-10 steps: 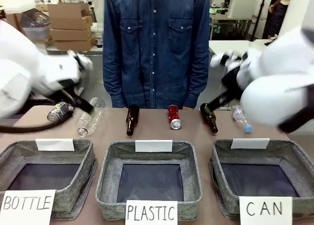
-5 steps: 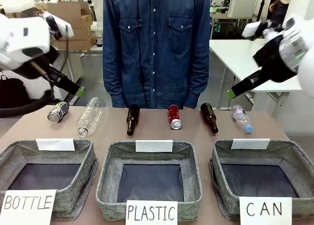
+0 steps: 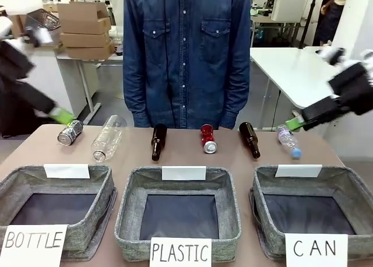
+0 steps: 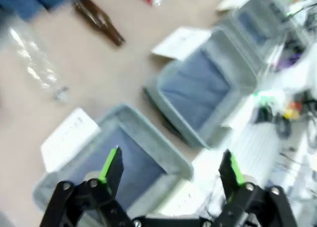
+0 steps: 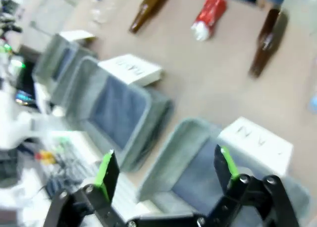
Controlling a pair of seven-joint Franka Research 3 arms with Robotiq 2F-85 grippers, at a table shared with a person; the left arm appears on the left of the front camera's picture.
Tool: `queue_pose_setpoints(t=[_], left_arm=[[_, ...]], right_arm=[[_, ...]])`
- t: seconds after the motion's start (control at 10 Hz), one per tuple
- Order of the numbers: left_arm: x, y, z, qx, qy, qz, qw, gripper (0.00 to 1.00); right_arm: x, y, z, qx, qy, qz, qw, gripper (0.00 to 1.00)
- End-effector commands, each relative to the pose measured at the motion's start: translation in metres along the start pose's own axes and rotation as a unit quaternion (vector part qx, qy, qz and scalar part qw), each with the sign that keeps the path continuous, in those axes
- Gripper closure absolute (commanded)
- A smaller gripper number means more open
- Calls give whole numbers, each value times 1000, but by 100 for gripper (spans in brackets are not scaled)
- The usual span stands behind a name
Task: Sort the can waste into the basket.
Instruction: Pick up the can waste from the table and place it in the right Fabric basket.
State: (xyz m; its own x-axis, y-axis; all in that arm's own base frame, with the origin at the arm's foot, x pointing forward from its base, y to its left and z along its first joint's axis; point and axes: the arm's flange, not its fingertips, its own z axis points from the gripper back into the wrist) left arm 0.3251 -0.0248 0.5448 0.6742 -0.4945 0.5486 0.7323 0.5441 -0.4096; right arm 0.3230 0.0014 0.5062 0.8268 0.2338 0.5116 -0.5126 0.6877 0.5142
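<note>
Tan tabletop (image 3: pixel 192 156), person (image 3: pixel 185 51) in denim shirt behind. CAN basket (image 3: pixel 344 175) at near edge. Red can (image 3: pixel 207 139) lies beyond basket, toward row's middle; silver-grey can (image 3: pixel 70 132) at row's end farthest from basket. Left gripper (image 4: pixel 171 162), right gripper (image 5: pixel 163 162) — fingers spread wide, both in air, right one just beyond basket.

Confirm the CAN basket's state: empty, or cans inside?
Empty. The CAN basket has a bare dark bottom, and the red can and the silver can both lie out on the table.
</note>
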Motion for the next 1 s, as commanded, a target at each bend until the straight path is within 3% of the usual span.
queue_pose_setpoints(t=[0.0,0.1,0.3,0.5,0.6,0.7,0.8,0.9], left_arm=[[-23,56,39,-161,-35,161,973,0],[-37,81,48,-217,-93,191,953,0],[-58,108,66,-276,-218,218,911,0],[-57,114,69,-307,-297,212,879,0],[-39,112,59,-236,-251,254,904,0],[-14,98,33,-116,-98,245,957,0],[-63,130,72,-289,-275,248,883,0],[-63,130,72,-289,-275,248,883,0]], right_arm=[[-9,-40,47,145,-28,-226,963,0],[-15,-56,59,186,-56,-255,947,0],[-23,-72,74,205,-97,-289,930,0],[-25,-73,77,188,-117,-294,930,0],[-24,-70,75,145,-130,-302,933,0],[-30,-89,81,205,-104,-294,928,0],[-30,-89,81,205,-104,-294,928,0],[-30,-89,81,205,-104,-294,928,0]])
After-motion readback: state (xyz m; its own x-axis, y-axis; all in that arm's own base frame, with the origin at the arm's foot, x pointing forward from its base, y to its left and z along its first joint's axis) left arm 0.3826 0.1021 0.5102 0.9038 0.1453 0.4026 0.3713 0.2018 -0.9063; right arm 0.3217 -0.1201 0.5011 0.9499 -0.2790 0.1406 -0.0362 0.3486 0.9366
